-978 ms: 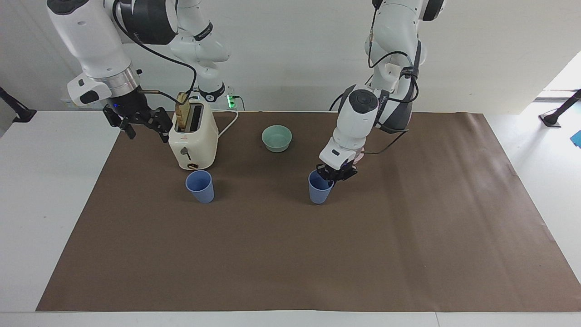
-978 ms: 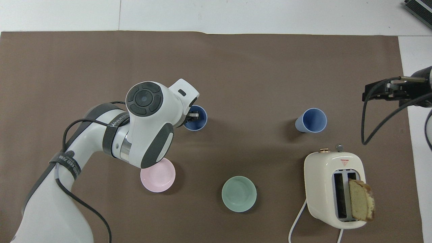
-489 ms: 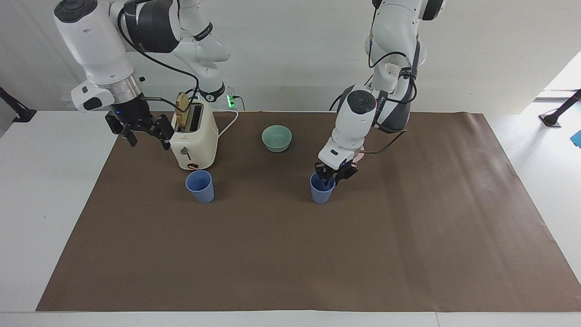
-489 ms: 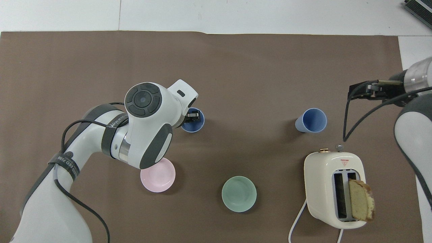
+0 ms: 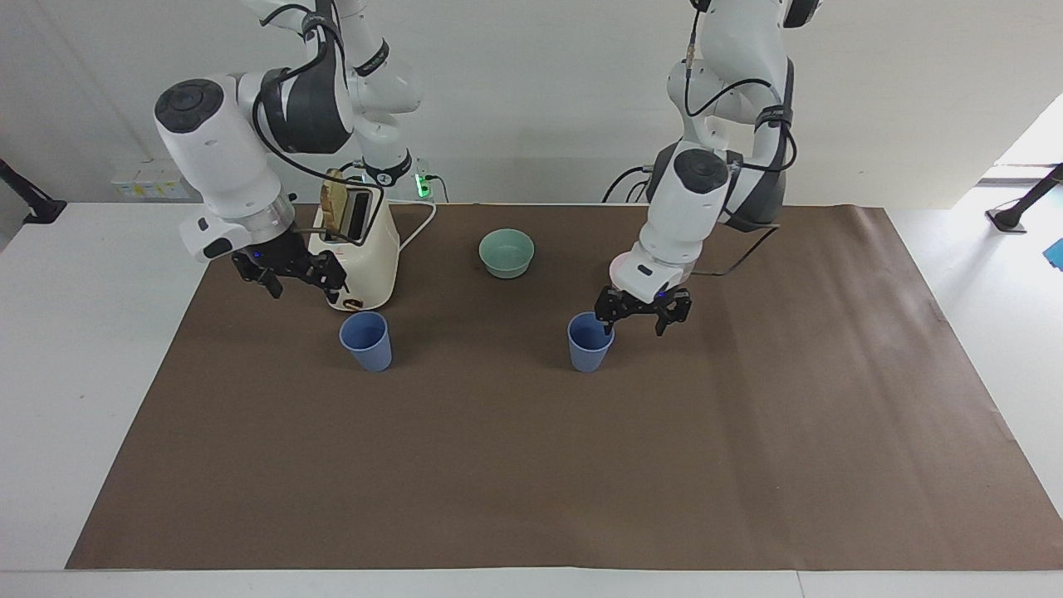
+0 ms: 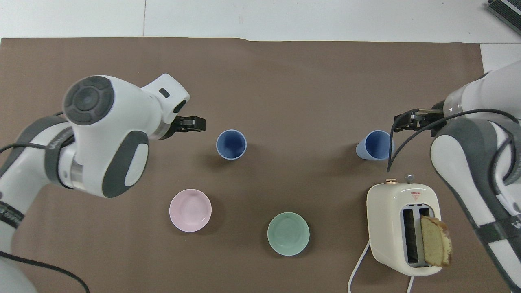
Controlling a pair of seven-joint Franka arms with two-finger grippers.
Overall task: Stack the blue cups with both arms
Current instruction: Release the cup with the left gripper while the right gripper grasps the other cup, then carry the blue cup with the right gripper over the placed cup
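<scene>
Two blue cups stand upright and apart on the brown mat. One cup (image 5: pixel 589 342) (image 6: pixel 231 144) is near the middle. My left gripper (image 5: pixel 644 316) (image 6: pixel 194 124) hangs open and empty just beside its rim, toward the left arm's end, one fingertip close to the rim. The other cup (image 5: pixel 365 340) (image 6: pixel 376 145) stands in front of the toaster. My right gripper (image 5: pixel 292 278) (image 6: pixel 411 121) is open and empty over the mat, beside the toaster and a little toward the right arm's end from that cup.
A cream toaster (image 5: pixel 361 249) (image 6: pixel 401 228) with a bread slice (image 6: pixel 435 241) in one slot stands near the right arm. A teal-green bowl (image 5: pixel 507 252) (image 6: pixel 288 233) and a pink bowl (image 6: pixel 190 210) sit nearer to the robots than the cups.
My left gripper has come off the middle cup and moved toward the left arm's end; the cup stays upright. My right gripper has dropped and moved in toward the other cup.
</scene>
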